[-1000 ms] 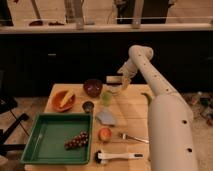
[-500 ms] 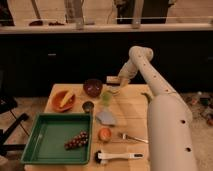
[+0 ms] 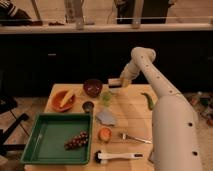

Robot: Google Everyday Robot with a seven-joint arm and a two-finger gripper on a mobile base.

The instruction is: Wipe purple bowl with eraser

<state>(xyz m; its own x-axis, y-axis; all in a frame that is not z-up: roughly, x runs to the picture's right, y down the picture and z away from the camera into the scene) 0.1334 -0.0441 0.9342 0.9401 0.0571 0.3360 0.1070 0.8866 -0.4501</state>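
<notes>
The purple bowl (image 3: 92,87) stands at the back of the wooden table, dark maroon with a lighter inside. My gripper (image 3: 118,82) hangs just right of the bowl, a little above the table, at the end of the white arm that reaches in from the right. It is shut on the eraser (image 3: 113,82), a small pale cream block that sticks out to the left toward the bowl's rim. The eraser is close to the bowl but apart from it.
An orange bowl (image 3: 63,100) with yellow fruit, a small dark cup (image 3: 88,106) and a green cup (image 3: 106,96) stand near the purple bowl. A blue-grey sponge (image 3: 106,117), an orange fruit (image 3: 104,134), a fork (image 3: 135,138), a white-handled brush (image 3: 118,156), a green pepper (image 3: 148,100) and a green tray (image 3: 50,135) with grapes (image 3: 76,141) lie nearer.
My gripper with the eraser has moved slightly right and down, no closer to the purple bowl. Nothing else on the table has moved.
</notes>
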